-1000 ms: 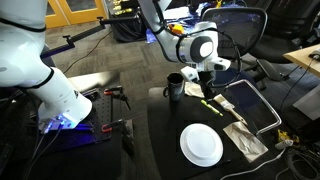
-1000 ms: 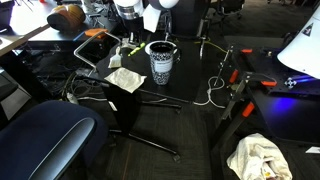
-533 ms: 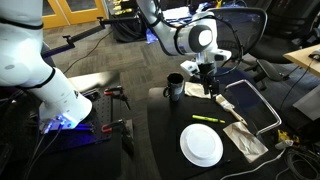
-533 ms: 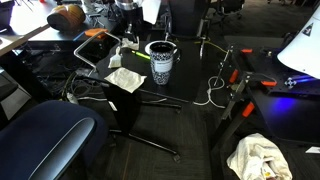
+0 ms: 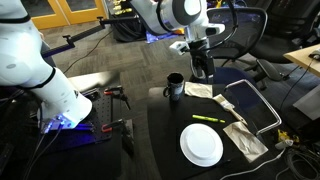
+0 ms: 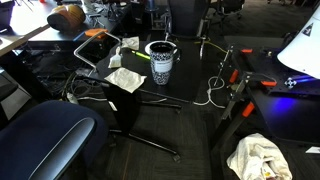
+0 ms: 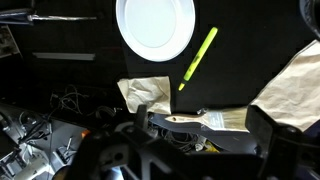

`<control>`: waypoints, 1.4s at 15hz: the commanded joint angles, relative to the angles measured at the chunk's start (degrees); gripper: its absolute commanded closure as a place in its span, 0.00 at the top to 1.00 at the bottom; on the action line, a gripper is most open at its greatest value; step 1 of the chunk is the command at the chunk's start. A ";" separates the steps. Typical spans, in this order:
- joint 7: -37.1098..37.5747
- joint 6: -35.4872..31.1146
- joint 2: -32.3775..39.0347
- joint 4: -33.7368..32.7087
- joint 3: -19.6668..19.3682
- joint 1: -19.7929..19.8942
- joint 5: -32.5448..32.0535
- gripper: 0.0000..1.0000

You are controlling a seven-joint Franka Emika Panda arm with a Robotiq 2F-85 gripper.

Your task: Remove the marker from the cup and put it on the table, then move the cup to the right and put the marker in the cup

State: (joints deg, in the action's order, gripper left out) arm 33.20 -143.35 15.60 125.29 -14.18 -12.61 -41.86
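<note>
1. In an exterior view the white arm (image 5: 165, 12) is reaching in from the upper centre of the frame. Its wrist is bending downward, so the tool (image 5: 201, 68) is hanging upright above the far part of the black desk (image 5: 165, 130).
2. In the wrist view the tool's two dark fingers (image 7: 262, 128) are standing wide apart at the bottom of the frame, and nothing is sitting between them.
3. The yellow-green marker (image 5: 207, 119) is lying flat on the desk, lower in the frame than the tool and well apart from it. In the wrist view it is lying slanted, just right of the white plate (image 7: 155, 27).
4. The dark mug (image 5: 175, 88) is standing upright to the lower left of the tool, near it but not touching.
5. A pale napkin (image 5: 198, 90) is lying just right of the mug, beneath the tool. A crumpled napkin (image 5: 245, 138) is lying right of the plate, in the lower right of the frame.
</note>
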 commanded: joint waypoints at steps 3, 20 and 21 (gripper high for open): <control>-9.11 2.94 -12.48 9.97 7.32 5.29 4.99 1.00; -25.81 1.50 -8.45 9.64 12.04 9.03 19.25 1.00; -26.05 1.01 -7.64 9.46 12.11 9.02 19.34 1.00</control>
State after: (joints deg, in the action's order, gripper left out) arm 8.30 -141.81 5.67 136.09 -3.23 -4.47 -23.14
